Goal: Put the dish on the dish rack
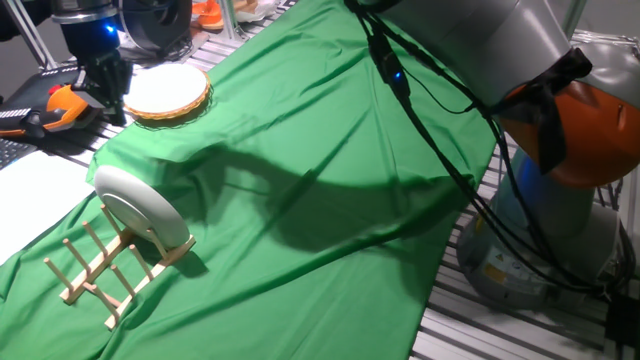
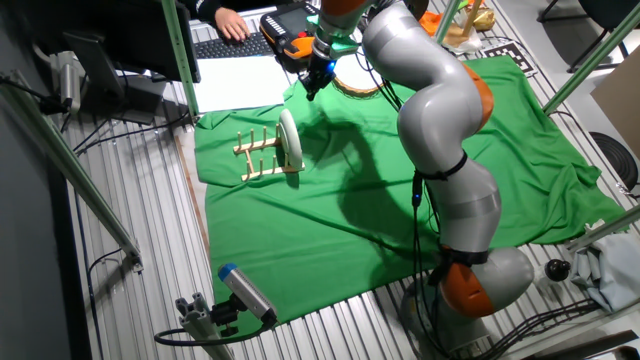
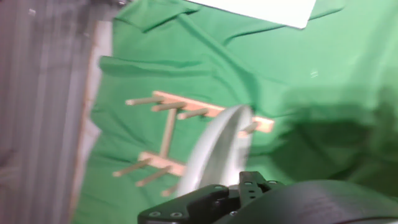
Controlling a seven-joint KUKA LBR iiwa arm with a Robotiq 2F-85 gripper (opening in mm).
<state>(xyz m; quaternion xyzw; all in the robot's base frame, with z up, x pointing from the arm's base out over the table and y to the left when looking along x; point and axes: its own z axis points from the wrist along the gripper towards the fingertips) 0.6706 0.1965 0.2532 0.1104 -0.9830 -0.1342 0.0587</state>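
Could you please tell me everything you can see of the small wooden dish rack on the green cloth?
The small light wooden dish rack has two parallel rails joined by a crossbar, with rows of thin upright pegs. It sits flat on the green cloth near the cloth's edge. The plain white round plate stands on edge between the pegs at one end, leaning slightly; the other slots are free. Nothing else touches the rack.

Dish (image 1: 140, 205): smooth white surface, slightly glossy.
Dish rack (image 1: 105, 268): pale bare wood, matt.
Cloth (image 1: 330, 170): green fabric, matt, creased.
Wicker-rimmed disc (image 1: 165, 92): woven tan rim, rough.
Arm shell (image 2: 440, 110): smooth grey casing, satin sheen, orange joints.
Table (image 2: 150, 250): ribbed metal.
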